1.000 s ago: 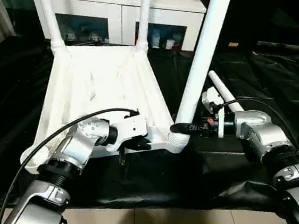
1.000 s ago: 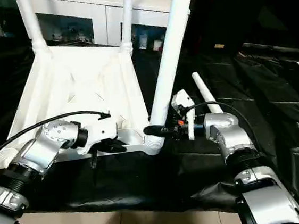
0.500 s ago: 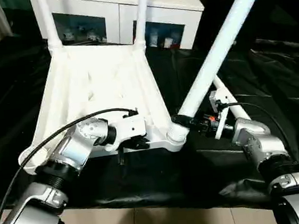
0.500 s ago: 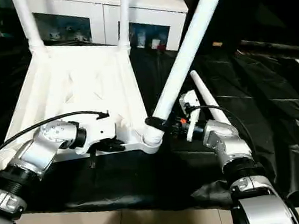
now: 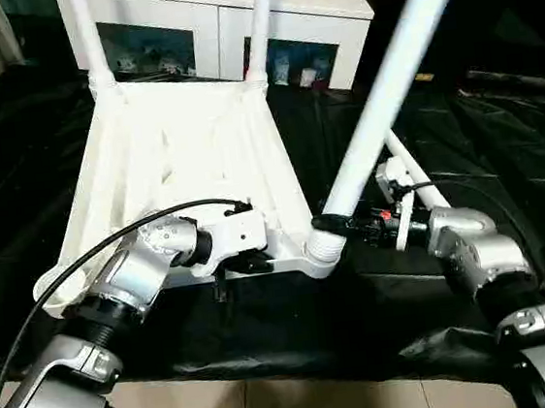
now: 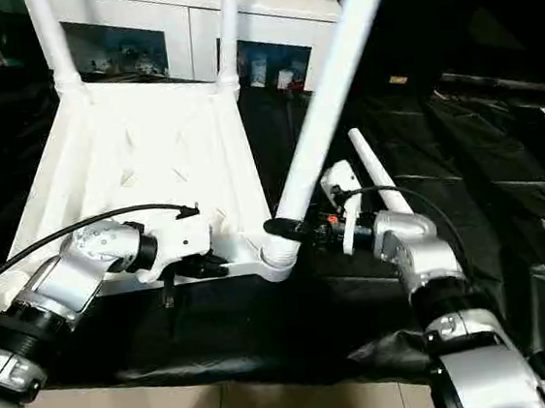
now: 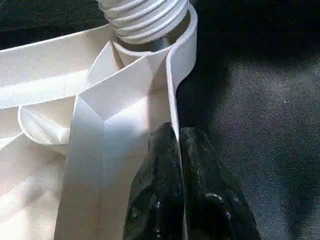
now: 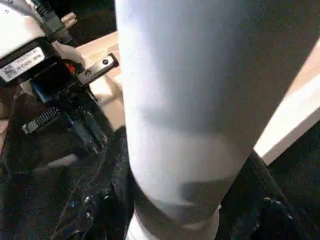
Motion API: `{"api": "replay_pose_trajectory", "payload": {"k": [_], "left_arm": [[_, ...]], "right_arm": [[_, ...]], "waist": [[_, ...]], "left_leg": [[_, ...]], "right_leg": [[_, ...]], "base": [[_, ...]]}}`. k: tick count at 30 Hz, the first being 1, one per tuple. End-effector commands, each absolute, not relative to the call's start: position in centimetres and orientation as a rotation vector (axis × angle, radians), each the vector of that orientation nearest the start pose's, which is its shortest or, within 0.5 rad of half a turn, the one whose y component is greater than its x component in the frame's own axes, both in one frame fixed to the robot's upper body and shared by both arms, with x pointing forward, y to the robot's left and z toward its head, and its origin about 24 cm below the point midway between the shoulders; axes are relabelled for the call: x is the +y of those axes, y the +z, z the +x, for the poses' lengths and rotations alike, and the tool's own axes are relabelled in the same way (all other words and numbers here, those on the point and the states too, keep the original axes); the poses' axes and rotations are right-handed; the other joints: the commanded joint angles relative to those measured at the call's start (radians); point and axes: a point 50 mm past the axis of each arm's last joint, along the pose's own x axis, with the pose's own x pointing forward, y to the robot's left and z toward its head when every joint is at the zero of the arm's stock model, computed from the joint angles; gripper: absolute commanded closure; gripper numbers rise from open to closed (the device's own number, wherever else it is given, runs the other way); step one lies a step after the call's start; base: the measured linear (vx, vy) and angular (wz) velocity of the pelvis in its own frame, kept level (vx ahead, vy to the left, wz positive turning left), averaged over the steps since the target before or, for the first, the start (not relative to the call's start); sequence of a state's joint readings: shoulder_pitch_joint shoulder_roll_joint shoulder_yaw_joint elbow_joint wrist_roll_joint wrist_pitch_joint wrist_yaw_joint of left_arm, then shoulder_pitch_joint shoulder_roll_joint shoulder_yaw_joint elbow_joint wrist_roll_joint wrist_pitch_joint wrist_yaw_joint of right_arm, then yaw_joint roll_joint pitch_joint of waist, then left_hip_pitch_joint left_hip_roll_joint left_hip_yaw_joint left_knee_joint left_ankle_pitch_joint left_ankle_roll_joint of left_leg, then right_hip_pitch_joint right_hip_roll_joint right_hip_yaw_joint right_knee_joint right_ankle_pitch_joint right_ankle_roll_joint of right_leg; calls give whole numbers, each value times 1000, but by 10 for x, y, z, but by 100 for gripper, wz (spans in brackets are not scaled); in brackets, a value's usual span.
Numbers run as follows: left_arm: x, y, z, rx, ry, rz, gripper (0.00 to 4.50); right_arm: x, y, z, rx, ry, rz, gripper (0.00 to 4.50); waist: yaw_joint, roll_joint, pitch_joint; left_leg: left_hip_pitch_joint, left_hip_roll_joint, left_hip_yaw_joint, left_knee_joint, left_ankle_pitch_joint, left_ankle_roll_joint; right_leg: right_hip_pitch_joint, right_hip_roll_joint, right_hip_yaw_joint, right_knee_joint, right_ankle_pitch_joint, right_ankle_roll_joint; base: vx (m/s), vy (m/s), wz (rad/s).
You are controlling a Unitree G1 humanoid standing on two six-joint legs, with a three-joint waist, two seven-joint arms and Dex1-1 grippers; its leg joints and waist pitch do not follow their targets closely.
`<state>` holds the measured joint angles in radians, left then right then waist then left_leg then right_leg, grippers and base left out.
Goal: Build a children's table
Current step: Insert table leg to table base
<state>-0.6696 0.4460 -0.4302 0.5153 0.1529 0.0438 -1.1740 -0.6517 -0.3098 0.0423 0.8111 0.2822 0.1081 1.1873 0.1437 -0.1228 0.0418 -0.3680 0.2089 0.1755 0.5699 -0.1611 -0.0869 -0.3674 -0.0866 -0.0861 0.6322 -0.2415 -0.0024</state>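
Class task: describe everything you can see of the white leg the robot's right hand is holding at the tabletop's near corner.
The leg is a long, smooth white tube, plastic by its look, with a ribbed threaded end. It leans away to the right, not upright, its threaded end sitting in the round corner socket of the upturned tabletop. The right hand is closed around it just above the threads.

Jaws clasp white leg [image 8: 175,100] (close-up).

Upturned white tabletop [image 5: 184,155], near rim in left gripper [image 7: 178,150]; tilted leg [image 5: 378,95] in right gripper [image 5: 328,223].
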Motion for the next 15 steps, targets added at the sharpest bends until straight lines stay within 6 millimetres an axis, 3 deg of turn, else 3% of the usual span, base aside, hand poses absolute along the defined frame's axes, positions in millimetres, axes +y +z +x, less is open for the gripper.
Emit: {"api": "replay_pose_trajectory", "payload": {"k": [1, 10, 15], "left_arm": [[119, 72, 318, 435, -1434, 813, 450], [117, 73, 320, 430, -1428, 821, 450], [117, 73, 320, 428, -1425, 824, 450]], "right_arm": [[-171, 49, 331, 363, 1098, 82, 264], [-162, 45, 328, 382, 1133, 71, 264], [-166, 44, 334, 324, 1024, 50, 264]], "waist": [[-5, 17, -60], [-2, 20, -62], [-5, 21, -60]], "left_leg": [[20, 33, -1, -53, -90, 28], [21, 33, -1, -52, -87, 24], [21, 34, -2, -55, -113, 13]], "right_leg": [[39, -64, 50, -51, 119, -252], [39, -64, 51, -49, 136, -253], [38, -66, 51, -52, 106, -252]], "base": [[0, 0, 0], [0, 0, 0], [0, 0, 0]]}}
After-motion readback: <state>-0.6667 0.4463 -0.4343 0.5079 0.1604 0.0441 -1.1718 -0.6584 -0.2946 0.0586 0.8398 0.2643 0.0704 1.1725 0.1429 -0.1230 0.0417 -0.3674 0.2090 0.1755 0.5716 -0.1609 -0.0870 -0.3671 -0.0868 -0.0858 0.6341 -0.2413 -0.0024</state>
